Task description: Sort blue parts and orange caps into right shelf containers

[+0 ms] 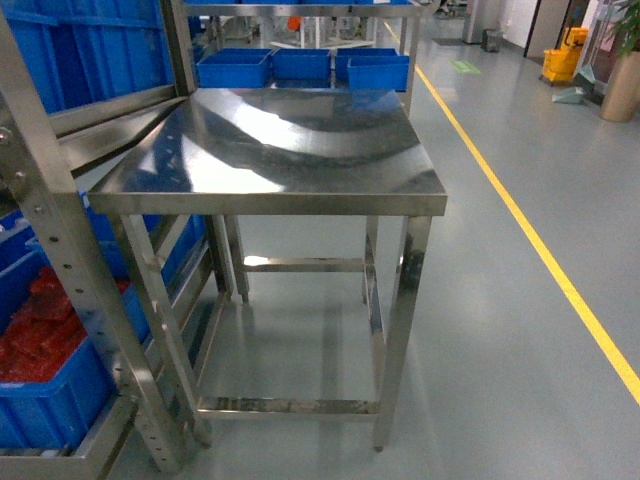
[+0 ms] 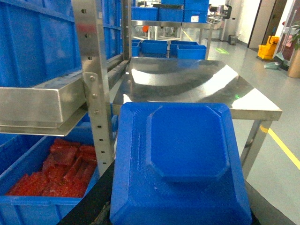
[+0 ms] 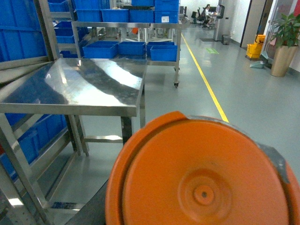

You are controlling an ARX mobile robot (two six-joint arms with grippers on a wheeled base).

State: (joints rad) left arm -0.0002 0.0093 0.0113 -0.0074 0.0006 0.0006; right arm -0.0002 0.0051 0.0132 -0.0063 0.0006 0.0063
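A big blue part (image 2: 183,159) with a raised octagonal face fills the lower left wrist view. My left gripper (image 2: 180,197) is shut on it, with black fingers (image 2: 89,211) showing at its sides. In the right wrist view an orange cap (image 3: 197,178), round with a centre boss, sits in my right gripper (image 3: 201,192), which is shut on it. Neither gripper shows in the head view. Bright-blue ribbed shelf containers (image 1: 80,45) (image 2: 33,42) sit on the steel rack at the left. A lower crate (image 1: 40,400) (image 2: 28,206) holds red parts.
A bare steel table (image 1: 300,150) (image 2: 187,84) (image 3: 70,86) stands ahead, butted against the rack's upright (image 1: 60,250). Behind it a far rack carries small blue bins (image 1: 300,65). A yellow floor line (image 1: 530,230) runs along the right, with a mop bucket (image 1: 562,60) and plant pot (image 1: 620,90) beyond.
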